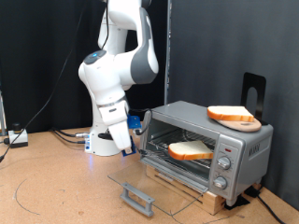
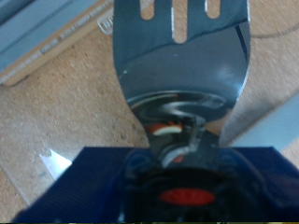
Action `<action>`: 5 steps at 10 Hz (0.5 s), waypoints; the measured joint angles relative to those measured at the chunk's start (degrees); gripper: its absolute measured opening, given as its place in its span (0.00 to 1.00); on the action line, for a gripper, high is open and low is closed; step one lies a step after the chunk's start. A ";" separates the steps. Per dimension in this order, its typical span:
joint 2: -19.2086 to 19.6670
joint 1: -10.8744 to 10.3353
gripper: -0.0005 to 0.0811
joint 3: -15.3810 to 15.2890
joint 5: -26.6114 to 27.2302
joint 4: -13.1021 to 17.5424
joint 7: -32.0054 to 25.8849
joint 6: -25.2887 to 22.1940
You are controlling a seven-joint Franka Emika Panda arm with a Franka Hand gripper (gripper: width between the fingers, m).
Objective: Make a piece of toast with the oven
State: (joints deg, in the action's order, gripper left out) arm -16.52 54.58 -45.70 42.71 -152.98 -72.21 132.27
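Note:
The silver oven (image 1: 245, 147) stands at the exterior view's right on the wooden table. Its glass door (image 1: 159, 182) lies folded down flat, with the grey bar handle (image 1: 137, 198) at the front. The piece of toast (image 1: 190, 150), pale with a brown crust, lies on the wire rack inside. My gripper (image 1: 134, 127) hangs low just beside the oven's open mouth, on its left. A shiny slotted metal spatula (image 2: 182, 65) is held between my gripper's dark blue fingers and fills the wrist view.
A flatter orange-brown slice (image 1: 234, 116) rests on the oven's roof, with a black stand (image 1: 254, 91) behind it. The oven sits on a wooden board (image 1: 201, 194). Cables (image 1: 61, 136) and a small box (image 1: 17, 138) lie at the left. A black curtain backs the scene.

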 joint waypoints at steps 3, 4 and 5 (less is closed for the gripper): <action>0.61 -0.37 0.49 -3.72 0.22 -0.85 2.71 3.60; 1.15 -0.40 0.49 -4.83 0.49 -1.04 3.31 4.93; 1.60 -0.59 0.49 -5.40 1.14 -1.09 3.35 5.28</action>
State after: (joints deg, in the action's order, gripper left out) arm -14.91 53.99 -51.10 43.84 -154.06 -68.86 137.55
